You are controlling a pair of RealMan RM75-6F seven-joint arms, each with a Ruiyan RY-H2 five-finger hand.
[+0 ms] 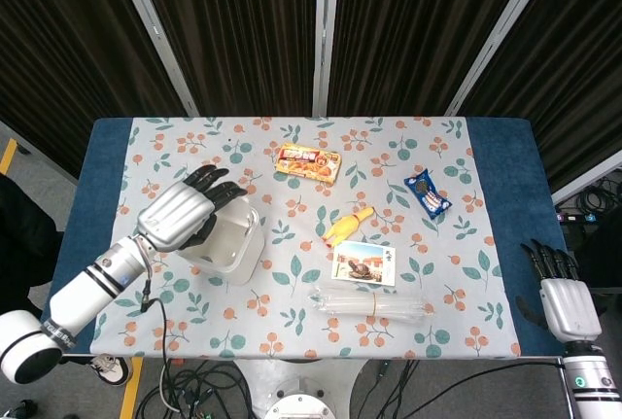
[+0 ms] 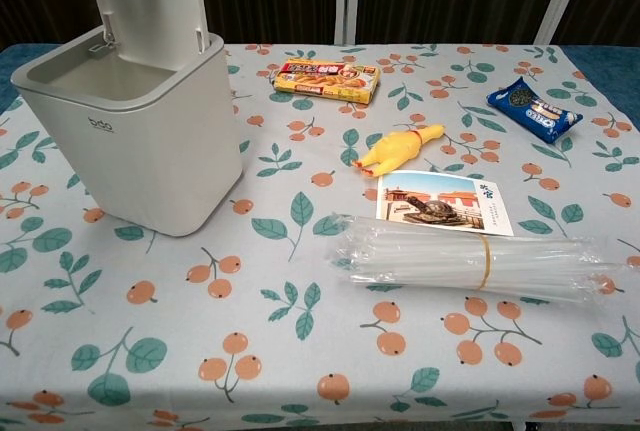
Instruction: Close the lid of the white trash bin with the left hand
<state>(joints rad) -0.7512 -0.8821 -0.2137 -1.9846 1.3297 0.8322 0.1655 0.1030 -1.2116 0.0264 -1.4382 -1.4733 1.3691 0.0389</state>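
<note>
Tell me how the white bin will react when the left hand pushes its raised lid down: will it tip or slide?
The white bin looks light, thin plastic on a smooth tablecloth, so it may slide. Its base looks wide enough that tipping seems unlikely. The lid stands nearly upright on a rear hinge, so it should probably swing freely under the left hand.
</note>
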